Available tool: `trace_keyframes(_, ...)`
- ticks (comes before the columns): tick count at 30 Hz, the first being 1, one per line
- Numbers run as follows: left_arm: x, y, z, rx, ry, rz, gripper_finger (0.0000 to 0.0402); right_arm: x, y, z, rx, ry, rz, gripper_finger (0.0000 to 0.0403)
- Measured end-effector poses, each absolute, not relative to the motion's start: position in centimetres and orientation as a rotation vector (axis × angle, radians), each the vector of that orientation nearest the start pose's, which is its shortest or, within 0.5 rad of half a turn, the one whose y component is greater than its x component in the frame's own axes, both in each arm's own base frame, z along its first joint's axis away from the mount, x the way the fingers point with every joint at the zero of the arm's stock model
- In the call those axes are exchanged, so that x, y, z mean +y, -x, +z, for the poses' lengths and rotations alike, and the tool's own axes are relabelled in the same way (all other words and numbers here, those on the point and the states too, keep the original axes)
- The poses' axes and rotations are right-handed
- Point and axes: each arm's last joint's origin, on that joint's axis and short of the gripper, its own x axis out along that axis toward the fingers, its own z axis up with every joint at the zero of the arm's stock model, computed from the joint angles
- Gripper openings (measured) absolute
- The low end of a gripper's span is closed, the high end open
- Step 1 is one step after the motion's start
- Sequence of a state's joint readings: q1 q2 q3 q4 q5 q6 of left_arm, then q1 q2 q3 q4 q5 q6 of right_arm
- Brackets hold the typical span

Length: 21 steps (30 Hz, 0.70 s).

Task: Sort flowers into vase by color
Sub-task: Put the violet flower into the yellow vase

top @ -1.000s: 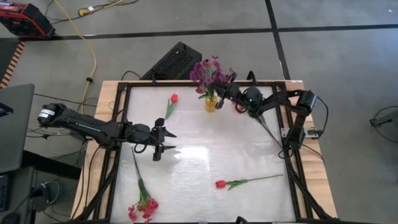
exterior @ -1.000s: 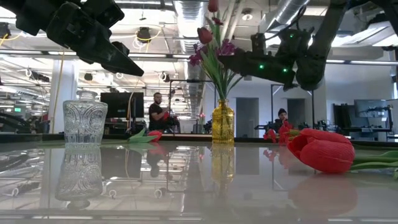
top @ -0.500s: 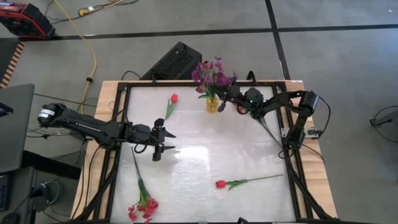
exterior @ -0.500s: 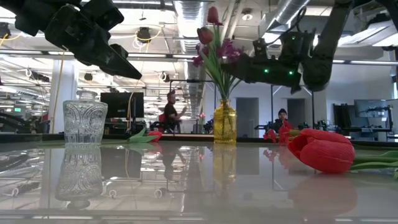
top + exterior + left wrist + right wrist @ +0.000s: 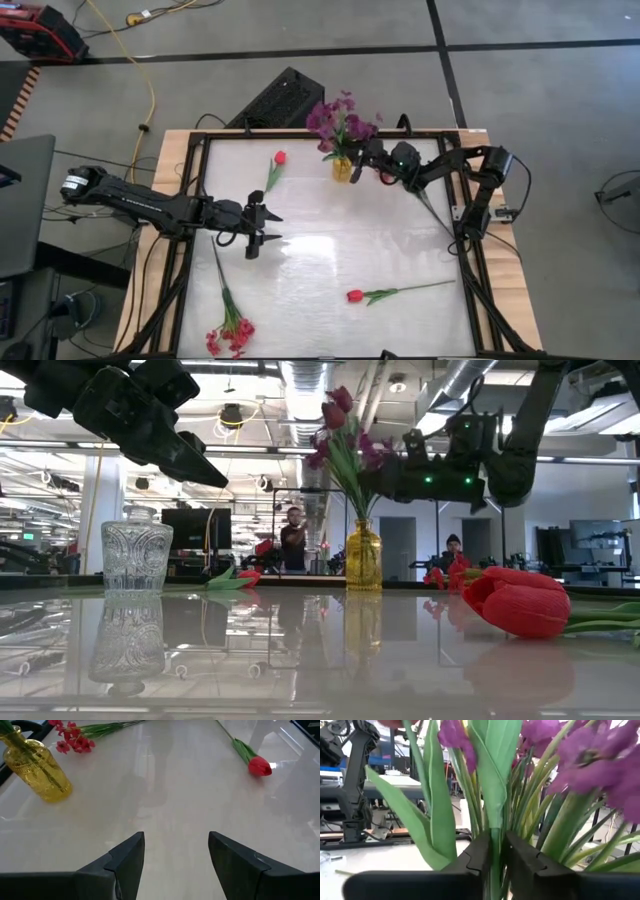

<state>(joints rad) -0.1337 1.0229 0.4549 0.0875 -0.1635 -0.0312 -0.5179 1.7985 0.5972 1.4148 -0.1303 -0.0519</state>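
A yellow glass vase [image 5: 341, 168] stands at the table's far edge with purple clusters [image 5: 333, 115] and dark maroon tulips [image 5: 335, 407] in it. My right gripper [image 5: 364, 158] is just right of the bunch, above the vase [image 5: 363, 557], opening around a green stem. My left gripper [image 5: 268, 227] hovers open and empty over the table's left middle. One red tulip [image 5: 279, 158] lies at the far left and another [image 5: 354, 296] near the front. Pink-red clusters lie at the front left [image 5: 230, 335] and beside the yellow vase [image 5: 74, 742]. A clear glass vase [image 5: 136, 555] stands on the left. My right gripper is letting go of a green stem with a leaf [image 5: 495, 851] between its two fingers [image 5: 479, 856], above the vase's mouth and below the blooms. The fingers come level from the table's right and lie across the stem. The stem stands about upright, its lower end in the yellow vase.
The black frame [image 5: 195, 200] runs around the white table top. A dark keyboard-like box [image 5: 280, 98] lies behind the far edge. People move in the room behind [image 5: 292, 540]. The table's middle [image 5: 340, 235] is bare.
My right gripper has sunk a little with the stem, and the maroon tulip's head now stands lower above the yellow vase. The bunch has swayed a little. A person in the room behind has walked toward the right.
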Motion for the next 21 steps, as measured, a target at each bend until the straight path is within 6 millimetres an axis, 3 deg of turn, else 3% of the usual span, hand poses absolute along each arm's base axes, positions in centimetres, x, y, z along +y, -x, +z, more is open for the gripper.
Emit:
trace_keyframes(9,-2.3,-20.5,20.3,0.475,-0.041,0.037,0.021,-15.4,-27.8,17.3,-0.113,0.099,-0.391,0.0162)
trace_keyframes(15,-2.3,-20.5,20.3,0.476,-0.041,0.036,0.021,-14.7,-26.5,19.6,0.074,0.132,-0.384,0.0209)
trace_keyframes(21,-2.3,-20.6,20.3,0.475,-0.062,0.031,0.021,-13.4,-24.1,22.0,0.226,0.126,-0.385,0.0223)
